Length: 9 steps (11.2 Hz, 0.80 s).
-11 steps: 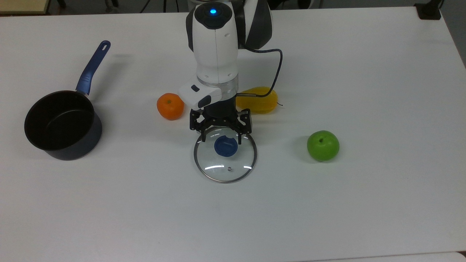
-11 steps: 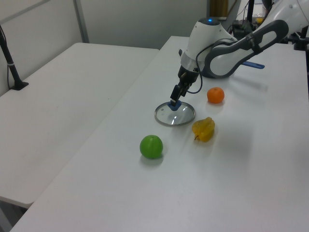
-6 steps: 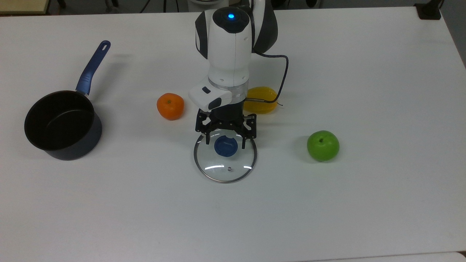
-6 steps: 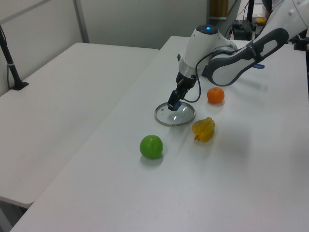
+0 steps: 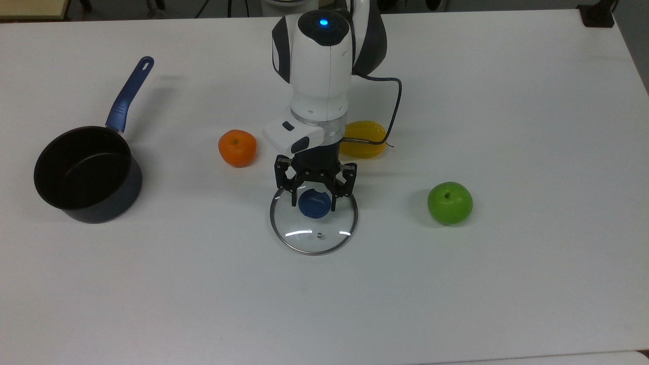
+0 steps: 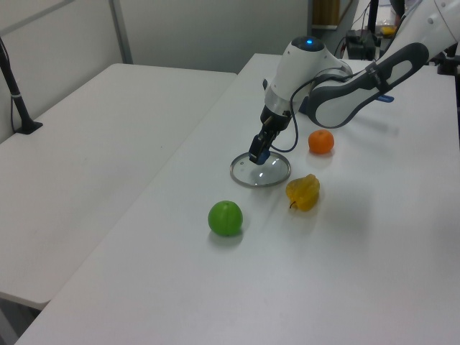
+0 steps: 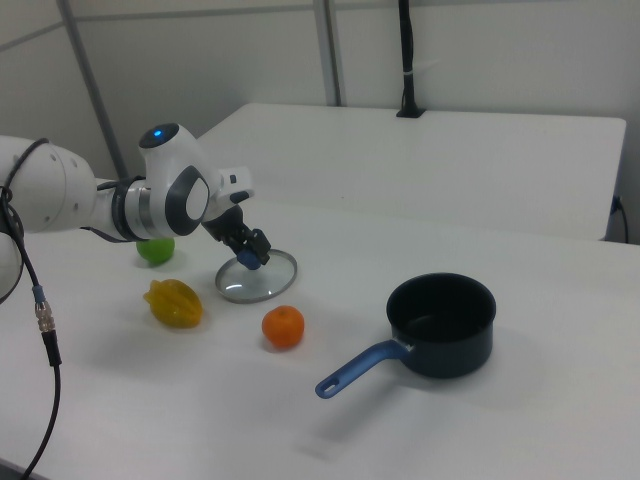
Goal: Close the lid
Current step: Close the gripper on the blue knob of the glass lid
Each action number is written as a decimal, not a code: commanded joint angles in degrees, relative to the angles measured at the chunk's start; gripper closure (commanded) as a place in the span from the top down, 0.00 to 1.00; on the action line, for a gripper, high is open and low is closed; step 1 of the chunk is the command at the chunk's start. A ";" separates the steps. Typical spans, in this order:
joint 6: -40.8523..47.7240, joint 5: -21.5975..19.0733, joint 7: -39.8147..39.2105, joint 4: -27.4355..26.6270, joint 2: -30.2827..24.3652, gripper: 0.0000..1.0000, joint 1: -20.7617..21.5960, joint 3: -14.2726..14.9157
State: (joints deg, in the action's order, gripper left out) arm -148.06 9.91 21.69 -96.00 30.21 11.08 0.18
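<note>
Since half a second ago the end effector (image 5: 313, 202) has drawn its fingers inward in the top view, so they now flank the blue knob (image 5: 314, 204) closely, where before they stood wider. The fingers sit right against the knob's sides; whether they already press it cannot be told, and nothing is lifted. The lid (image 5: 314, 223) lies flat on the bench (image 5: 507, 284), between the orange (image 5: 237, 148) and the green apple (image 5: 449, 203), well apart from the saucepan (image 5: 87, 174) at the top view's left. One risk is a shallow pinch: the round knob could slip out and the glass drop back. The carry also passes near the orange.

In the left view the end effector (image 6: 259, 152) leans over the lid (image 6: 260, 171), and its near finger hides the knob partly, so finger depth is unreadable. The yellow fruit (image 6: 303, 192) lies just beside the rim.

In the right view the end effector (image 7: 252, 254) covers the lid's (image 7: 258, 277) centre, while the saucepan (image 7: 441, 324) stands open, far to the right view's right.
</note>
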 commanded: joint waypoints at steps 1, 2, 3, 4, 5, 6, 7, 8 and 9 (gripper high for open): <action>-0.91 2.13 1.60 0.46 0.73 0.75 0.52 0.52; -0.83 2.22 1.52 0.46 0.73 0.75 0.52 0.52; -0.74 2.22 1.43 0.46 0.73 0.73 0.52 0.52; -0.56 2.31 1.43 0.46 0.64 0.65 0.61 0.52; -0.39 2.31 1.43 0.46 0.56 0.54 0.61 0.52; -0.21 2.31 1.51 0.46 0.29 0.48 0.61 0.52; -0.04 2.31 1.52 0.46 -0.14 0.46 0.61 0.52; 1.36 2.22 1.52 0.46 -1.02 0.46 0.43 0.52; 4.33 2.31 1.43 0.72 -1.64 0.46 0.17 0.52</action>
State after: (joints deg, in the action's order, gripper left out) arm -148.06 10.69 21.71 -95.79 30.52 11.08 0.19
